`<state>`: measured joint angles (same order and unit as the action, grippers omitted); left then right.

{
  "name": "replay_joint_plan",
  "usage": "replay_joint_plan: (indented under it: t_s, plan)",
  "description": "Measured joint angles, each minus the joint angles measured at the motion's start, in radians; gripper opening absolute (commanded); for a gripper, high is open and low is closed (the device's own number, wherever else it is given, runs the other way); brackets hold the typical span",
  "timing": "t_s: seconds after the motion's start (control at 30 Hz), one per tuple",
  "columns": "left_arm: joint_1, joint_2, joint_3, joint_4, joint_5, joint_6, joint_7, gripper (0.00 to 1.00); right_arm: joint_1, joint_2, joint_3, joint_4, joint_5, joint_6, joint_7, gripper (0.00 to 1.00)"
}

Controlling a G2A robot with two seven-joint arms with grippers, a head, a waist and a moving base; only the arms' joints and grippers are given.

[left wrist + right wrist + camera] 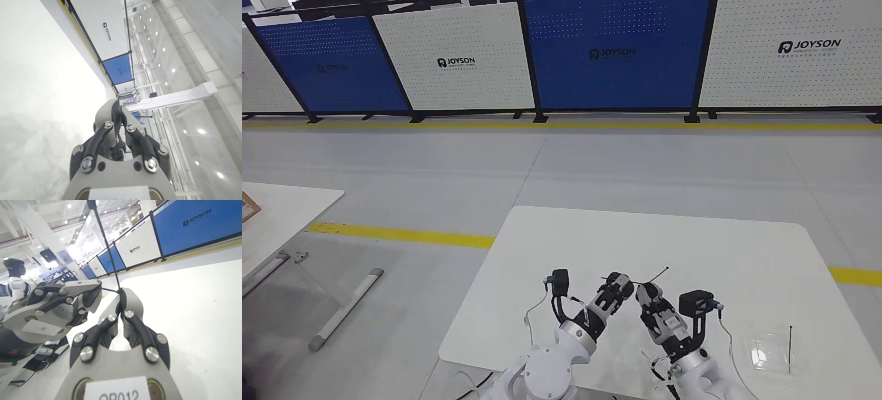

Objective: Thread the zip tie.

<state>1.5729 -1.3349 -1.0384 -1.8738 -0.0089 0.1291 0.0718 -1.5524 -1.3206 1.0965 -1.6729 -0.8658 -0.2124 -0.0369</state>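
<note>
Right wrist view shows you the right gripper [121,294] pinched tight on the black zip tie [107,247]. It grips the tie low down, so the long strap stands up and away from the fingertips with its square head at the far end. From that same pinch a short thin length of the tie runs sideways to the left gripper [97,289], whose tips are closed over its end. Your left wrist view has those pads [116,115] pressed together. From the top view you can see both grippers just beside each other over the near part of the white table [692,240]. Near the table's right edge lies a clear tray [762,355] with a thin black strip [790,345] at its edge
</note>
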Motion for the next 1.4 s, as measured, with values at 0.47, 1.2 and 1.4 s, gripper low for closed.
replay_joint_plan:
  t_s: [0.47, 1.2, 1.4]
  plan:
    - [0.012, 0.004, -0.004, -0.010, -0.009, -0.058, -0.024, 0.00, 0.007, 0.000, -0.005, 0.020, -0.009, 0.003, 0.005, 0.00]
    - [0.005, 0.004, 0.005, 0.000, -0.003, -0.043, -0.013, 0.00, -0.001, 0.003, 0.009, 0.004, 0.004, -0.013, 0.002, 0.20]
    - [0.003, 0.004, 0.008, 0.001, 0.000, -0.041, -0.014, 0.00, -0.008, 0.004, 0.015, -0.006, 0.003, -0.014, -0.006, 0.17]
